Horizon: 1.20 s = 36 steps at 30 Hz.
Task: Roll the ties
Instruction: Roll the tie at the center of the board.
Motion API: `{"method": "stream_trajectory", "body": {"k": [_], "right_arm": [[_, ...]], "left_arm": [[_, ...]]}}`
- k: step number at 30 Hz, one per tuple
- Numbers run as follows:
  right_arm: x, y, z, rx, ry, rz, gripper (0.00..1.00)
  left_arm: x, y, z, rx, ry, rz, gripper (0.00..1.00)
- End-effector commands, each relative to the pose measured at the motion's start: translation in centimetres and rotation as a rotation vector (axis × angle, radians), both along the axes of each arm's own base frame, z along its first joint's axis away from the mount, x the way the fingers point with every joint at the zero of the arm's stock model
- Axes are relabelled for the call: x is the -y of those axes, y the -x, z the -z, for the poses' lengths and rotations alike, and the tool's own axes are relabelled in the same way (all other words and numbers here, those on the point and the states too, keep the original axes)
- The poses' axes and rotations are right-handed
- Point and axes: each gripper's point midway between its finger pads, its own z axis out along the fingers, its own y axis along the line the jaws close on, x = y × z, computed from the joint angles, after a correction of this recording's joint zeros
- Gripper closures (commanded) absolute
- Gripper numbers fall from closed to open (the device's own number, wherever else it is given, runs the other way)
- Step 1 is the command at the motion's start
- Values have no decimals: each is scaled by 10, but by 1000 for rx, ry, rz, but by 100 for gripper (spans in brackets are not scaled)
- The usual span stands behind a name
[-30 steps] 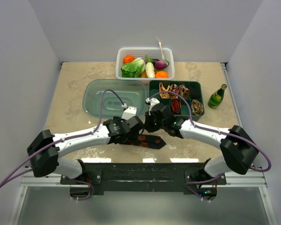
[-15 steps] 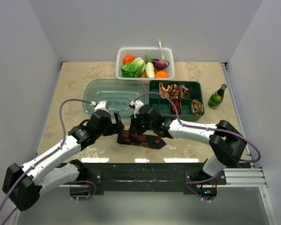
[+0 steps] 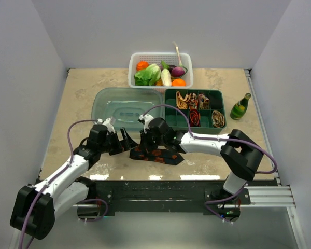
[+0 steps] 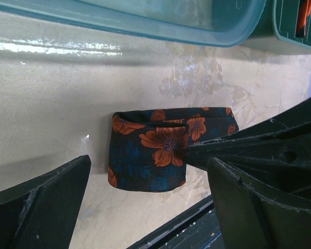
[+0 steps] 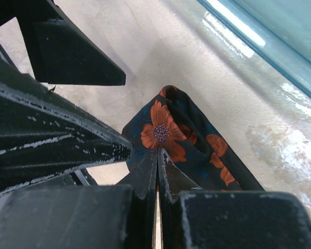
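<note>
A black tie with orange-red flowers (image 3: 159,154) lies on the table near the front edge, its left end folded over into a loop (image 4: 147,155). My right gripper (image 3: 147,141) is shut, and its tips (image 5: 158,151) press down on the folded end, with no fabric seen between them. Just left of the tie, my left gripper (image 3: 126,141) stands wide open and apart from it, the fold showing between its fingers (image 4: 46,199). In the right wrist view the left gripper's fingers (image 5: 72,57) lie close beside the tie (image 5: 197,140).
A green divided box (image 3: 221,106) behind the right arm holds several rolled ties. A clear teal lid (image 3: 125,106) lies left of it, its rim (image 4: 145,28) close behind the tie. At the back stands a white basket of vegetables (image 3: 160,57). A green bottle (image 3: 240,106) stands at right.
My left arm has drawn back to the left and its gripper has opened fully, away from the tie. The right gripper has shifted left to the tie's folded end and stayed shut.
</note>
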Motion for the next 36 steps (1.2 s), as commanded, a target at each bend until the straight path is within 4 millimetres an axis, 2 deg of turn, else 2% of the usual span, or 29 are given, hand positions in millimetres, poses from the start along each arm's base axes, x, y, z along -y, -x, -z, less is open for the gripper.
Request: {"method": "stream_trajectory", "body": {"k": [1,6,7,8,12,16,19,30,34,36], "right_arm": [[-11,0,-3,-1,-36,-10,100],[2,2,12,-5,15,6,100],[3,2,12,-5,19,11,100],[7,4,17,-11,33,12,100],[16,6,23,-18,57,31,100],[25,8,28,-15,78,48,100],[25,8,30,-19,78,51,100],[22,5,32,-21,72,66,100],[21,4,31,-20,71,62,100],[20,4,31,-20,73,61,100]], "left_arm": [[8,1,0,31,46,60,1],[9,5,10,21,66,62,2],[9,9,17,-1,65,62,2],[11,6,14,22,79,64,3],[13,13,25,0,102,69,5],[18,15,27,3,142,84,8],[19,16,30,1,154,85,12],[27,17,37,27,211,121,37],[28,13,34,46,216,123,54],[29,11,30,54,221,125,58]]}}
